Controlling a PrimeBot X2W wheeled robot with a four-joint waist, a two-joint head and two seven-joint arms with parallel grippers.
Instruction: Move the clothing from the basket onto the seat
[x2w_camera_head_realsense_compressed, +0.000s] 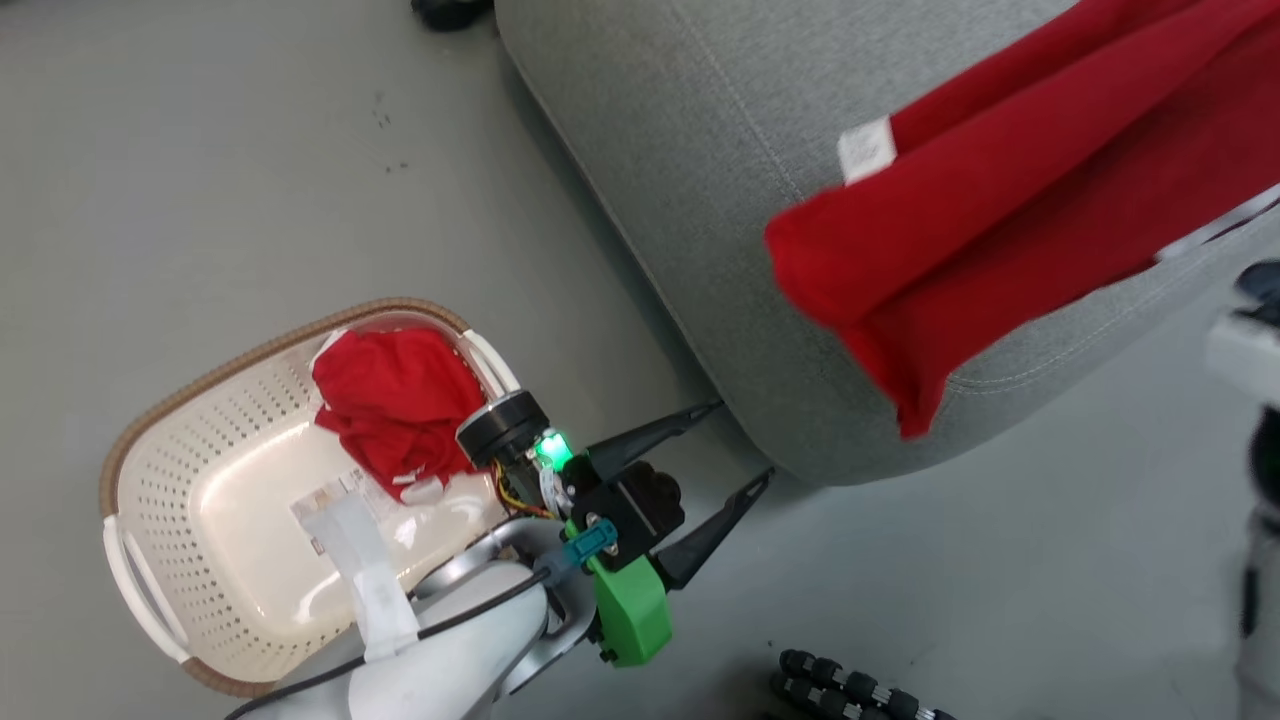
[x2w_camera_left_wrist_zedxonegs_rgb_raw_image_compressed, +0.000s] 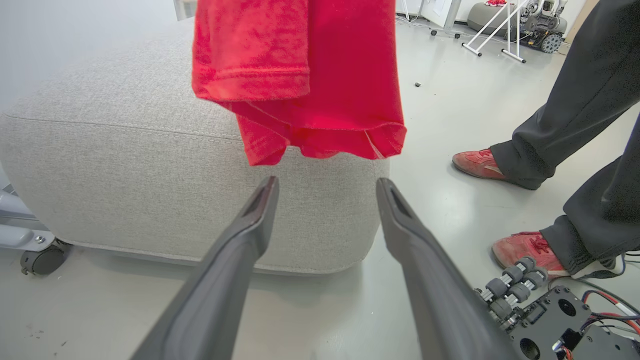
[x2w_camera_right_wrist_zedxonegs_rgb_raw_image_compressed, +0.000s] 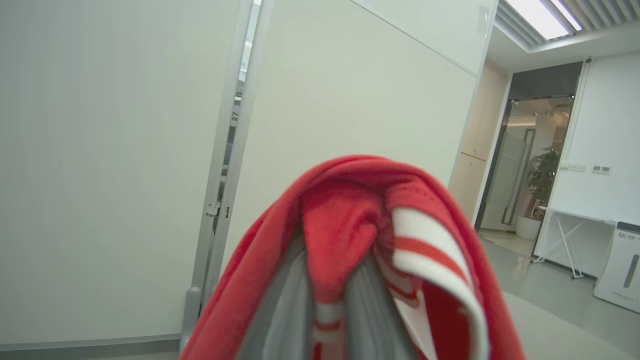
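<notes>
Red garment (x2w_camera_right_wrist_zedxonegs_rgb_raw_image_compressed: 350, 200) is clamped in the right gripper (x2w_camera_right_wrist_zedxonegs_rgb_raw_image_compressed: 327, 265) and dangled over the grey seat (x2w_camera_head_realsense_compressed: 680, 180), not yet let go. Left gripper (x2w_camera_head_realsense_compressed: 742, 440) is held wide apart and empty beside the basket (x2w_camera_head_realsense_compressed: 250, 345), where a second garment (x2w_camera_head_realsense_compressed: 395, 400) is left.

We see bright, even indoor light; a ceiling panel (x2w_camera_right_wrist_zedxonegs_rgb_raw_image_compressed: 542, 17) glows top right in the right wrist view, where the close red garment (x2w_camera_right_wrist_zedxonegs_rgb_raw_image_compressed: 345, 225) is out of focus. In the head view it is motion-blurred, and the basket (x2w_camera_head_realsense_compressed: 230, 500) bottom shows glare. The seat (x2w_camera_left_wrist_zedxonegs_rgb_raw_image_compressed: 150, 165) casts a soft shadow on the floor (x2w_camera_left_wrist_zedxonegs_rgb_raw_image_compressed: 310, 300).
</notes>
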